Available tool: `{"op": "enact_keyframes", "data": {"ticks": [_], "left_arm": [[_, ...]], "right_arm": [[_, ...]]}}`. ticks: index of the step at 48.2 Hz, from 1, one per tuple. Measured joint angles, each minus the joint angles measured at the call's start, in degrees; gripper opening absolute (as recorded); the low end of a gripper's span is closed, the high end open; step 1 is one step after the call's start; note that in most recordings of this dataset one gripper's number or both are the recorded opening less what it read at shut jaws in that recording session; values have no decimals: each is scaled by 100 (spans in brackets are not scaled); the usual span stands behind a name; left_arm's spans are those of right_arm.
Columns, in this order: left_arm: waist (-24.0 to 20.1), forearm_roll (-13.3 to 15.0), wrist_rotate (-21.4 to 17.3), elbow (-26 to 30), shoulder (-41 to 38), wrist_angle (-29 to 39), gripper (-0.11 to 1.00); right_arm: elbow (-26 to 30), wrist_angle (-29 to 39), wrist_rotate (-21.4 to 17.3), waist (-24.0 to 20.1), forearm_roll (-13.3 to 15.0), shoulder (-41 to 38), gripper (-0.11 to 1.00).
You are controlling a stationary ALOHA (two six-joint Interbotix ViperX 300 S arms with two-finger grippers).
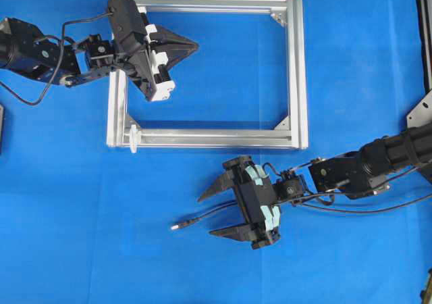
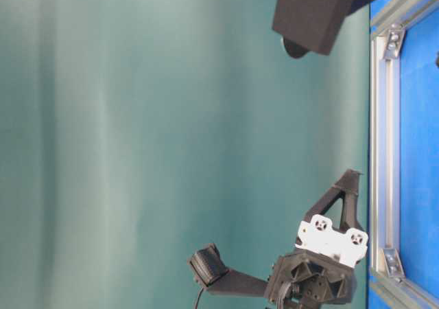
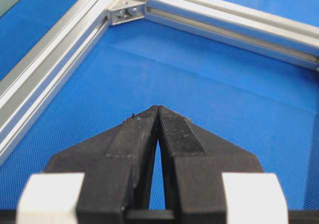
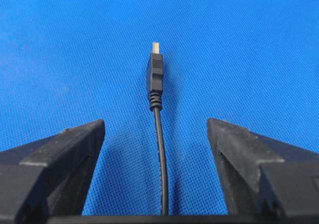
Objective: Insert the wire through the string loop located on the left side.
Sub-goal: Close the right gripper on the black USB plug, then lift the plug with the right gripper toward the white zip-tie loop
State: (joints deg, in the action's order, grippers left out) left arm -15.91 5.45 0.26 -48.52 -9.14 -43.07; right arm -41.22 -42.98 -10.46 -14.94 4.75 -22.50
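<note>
Wire (image 4: 159,149) lies between our right gripper's (image 1: 219,214) wide jaws near the blue mat's (image 1: 81,236) lower edge; next we clamp it. Left gripper (image 1: 196,46) is shut, empty.

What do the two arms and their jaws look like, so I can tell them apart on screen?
Both are black, with tapered black jaws and thin black cables. The left gripper has white blocks behind its jaws; the right gripper has pale mint-green pads there.

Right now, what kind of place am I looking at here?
Probably a robotics lab test bench. Two robot arms work over a blue mat, with a bare aluminium frame and a thin wire laid out as a practice rig, and a plain teal backdrop behind.
</note>
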Motion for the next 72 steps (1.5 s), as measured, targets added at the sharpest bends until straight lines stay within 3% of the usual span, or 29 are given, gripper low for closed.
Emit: {"op": "enact_keyframes", "data": {"ticks": [3, 11, 16, 43, 59, 72], "left_arm": [[0, 0, 0, 0, -9, 0, 0], [0, 0, 0, 0, -9, 0, 0], [0, 0, 0, 0, -9, 0, 0], [0, 0, 0, 0, -9, 0, 0], [0, 0, 0, 0, -9, 9, 0], [0, 0, 0, 0, 0, 9, 0]], "right_arm": [[0, 0, 0, 0, 9, 0, 59], [0, 0, 0, 9, 9, 0, 14], [0, 0, 0, 26, 0, 0, 0], [-26, 44, 0, 53, 9, 220, 0], [-88, 826, 97, 53, 18, 1072, 0], [-88, 984, 97, 53, 26, 1151, 0]]}}
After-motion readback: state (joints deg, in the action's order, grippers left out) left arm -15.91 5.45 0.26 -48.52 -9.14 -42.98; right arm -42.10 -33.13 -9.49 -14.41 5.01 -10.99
